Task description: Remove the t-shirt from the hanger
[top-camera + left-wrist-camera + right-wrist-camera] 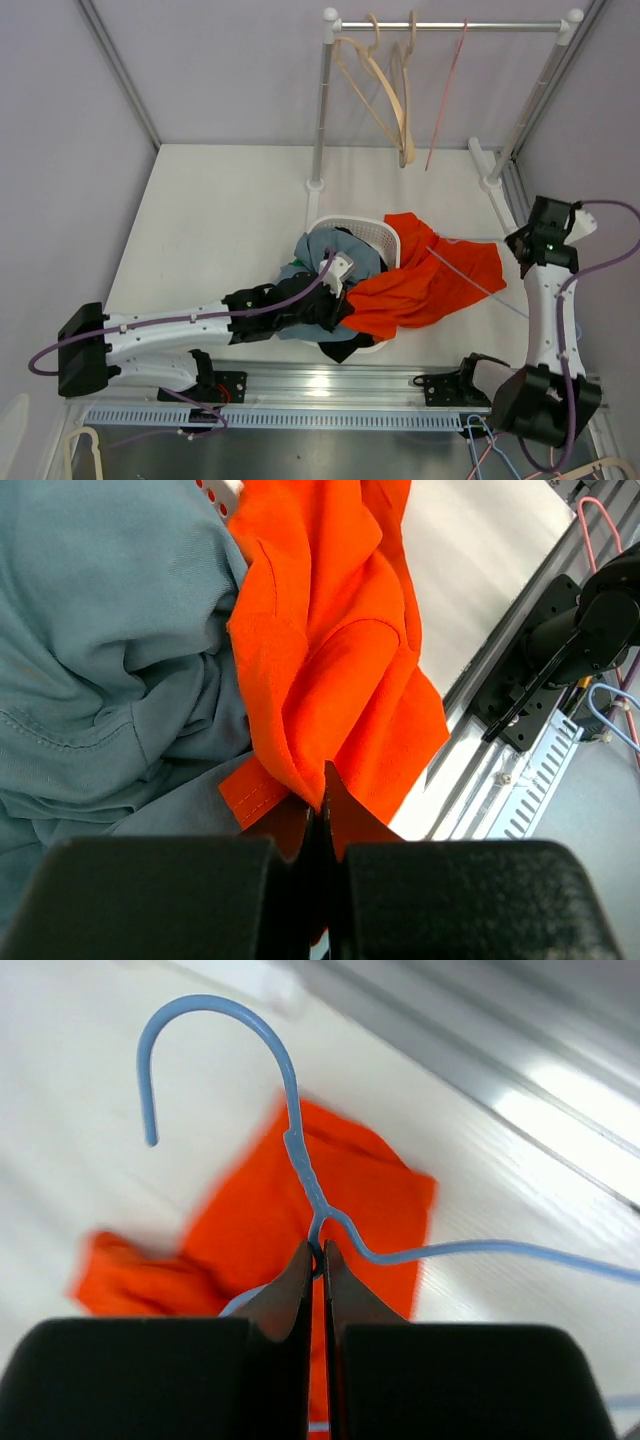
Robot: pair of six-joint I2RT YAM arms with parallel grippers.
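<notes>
An orange t-shirt (420, 275) lies spread from the white laundry basket (380, 232) onto the table at the right. My left gripper (345, 300) is shut on a fold of the t-shirt (330, 660) at the basket's near right side. A light blue wire hanger (470, 280) crosses the t-shirt toward the right. My right gripper (318, 1255) is shut on the hanger (300, 1150) at its neck, just below the hook, above the t-shirt (270, 1230). In the top view that gripper (522, 250) sits at the table's right edge.
The basket holds grey-blue clothing (110, 650) and dark garments. A clothes rail (450, 25) at the back carries wooden hangers (385, 85) and a pink one (447, 90). More hangers (500, 450) lie off the table's near right corner. Rail posts (320, 110) stand behind the basket.
</notes>
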